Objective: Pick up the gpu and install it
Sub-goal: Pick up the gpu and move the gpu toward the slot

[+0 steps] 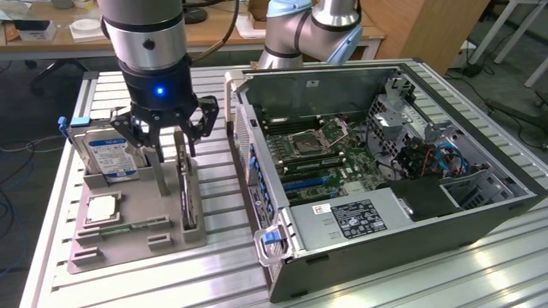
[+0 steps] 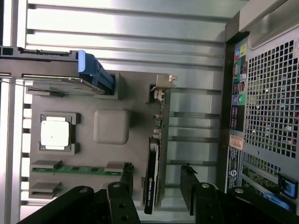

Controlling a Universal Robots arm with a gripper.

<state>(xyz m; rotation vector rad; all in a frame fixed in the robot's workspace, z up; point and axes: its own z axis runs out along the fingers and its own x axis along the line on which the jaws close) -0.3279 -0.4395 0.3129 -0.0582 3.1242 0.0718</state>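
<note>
While my gripper [image 1: 176, 153] hangs over the grey holder [image 1: 111, 247] in the exterior view, its fingers are spread wide and empty above the gpu [image 1: 186, 196], which stands on edge in its slot. In the wrist view, the gpu [image 2: 152, 177] sits between my fingers [image 2: 187, 186], with a gap on each side.

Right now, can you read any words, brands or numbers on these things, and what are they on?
Nothing is legible.
Label on the hard drive: too small.
The black sticker inside the computer case: blurred.
Lettering on the gpu edge: blurred.
</note>
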